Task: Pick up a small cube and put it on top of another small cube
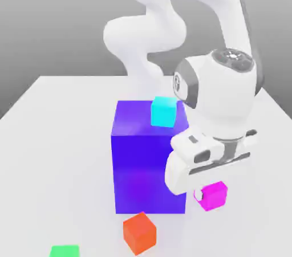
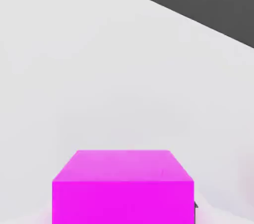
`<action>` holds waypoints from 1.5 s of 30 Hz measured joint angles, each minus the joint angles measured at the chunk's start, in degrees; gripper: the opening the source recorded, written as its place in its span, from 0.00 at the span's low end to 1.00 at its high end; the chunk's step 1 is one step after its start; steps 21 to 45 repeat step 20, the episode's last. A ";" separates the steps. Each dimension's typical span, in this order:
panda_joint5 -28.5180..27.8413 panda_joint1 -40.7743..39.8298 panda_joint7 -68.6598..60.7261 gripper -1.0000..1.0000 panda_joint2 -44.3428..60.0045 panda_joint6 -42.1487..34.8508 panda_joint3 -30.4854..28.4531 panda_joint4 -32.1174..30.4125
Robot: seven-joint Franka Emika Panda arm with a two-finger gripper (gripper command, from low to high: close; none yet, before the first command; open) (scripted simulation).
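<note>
White desk (image 1: pixel 51 113) under a grey backdrop, and the hand (image 1: pixel 206 193) is clamped tight on the small magenta cube (image 1: pixel 214 195), held between its fingers. Just beside the hand stands the big blue-purple block (image 1: pixel 142 164), a cyan cube (image 1: pixel 164 111) on top; below, a red-orange cube (image 1: pixel 140 232).

Near the middle of the tabletop (image 1: pixel 51 136): big block (image 1: pixel 149 164). On top of it, off the middle toward the exterior view's right: top cube (image 1: pixel 164 111). Just beside the block's near corner, on the exterior view's right: small cube (image 1: pixel 215 196), clamped between the fingers of the claw (image 1: pixel 206 193) reaching down from above; resting on the tabletop or clear of it, cannot tell. Before the block, close to its front face: front cube (image 1: pixel 139 232). Farther toward the exterior view's left, at the near edge, well apart from the small cube: low piece (image 1: pixel 64 250).
</note>
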 joint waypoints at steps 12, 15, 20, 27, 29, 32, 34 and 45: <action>8.79 -16.79 -12.23 0.00 9.13 -6.01 -8.80 15.38; 11.64 -18.57 -14.27 1.00 14.50 -1.18 -7.02 15.79; 11.64 -18.57 -14.27 1.00 14.50 -1.18 -7.02 15.79; 11.64 -18.57 -14.27 1.00 14.50 -1.18 -7.02 15.79; 11.64 -18.57 -14.27 1.00 14.50 -1.18 -7.02 15.79; 11.64 -18.57 -14.27 1.00 14.50 -1.18 -7.02 15.79; 11.64 -18.57 -14.27 1.00 14.50 -1.18 -7.02 15.79; 11.64 -18.57 -14.27 1.00 14.50 -1.18 -7.02 15.79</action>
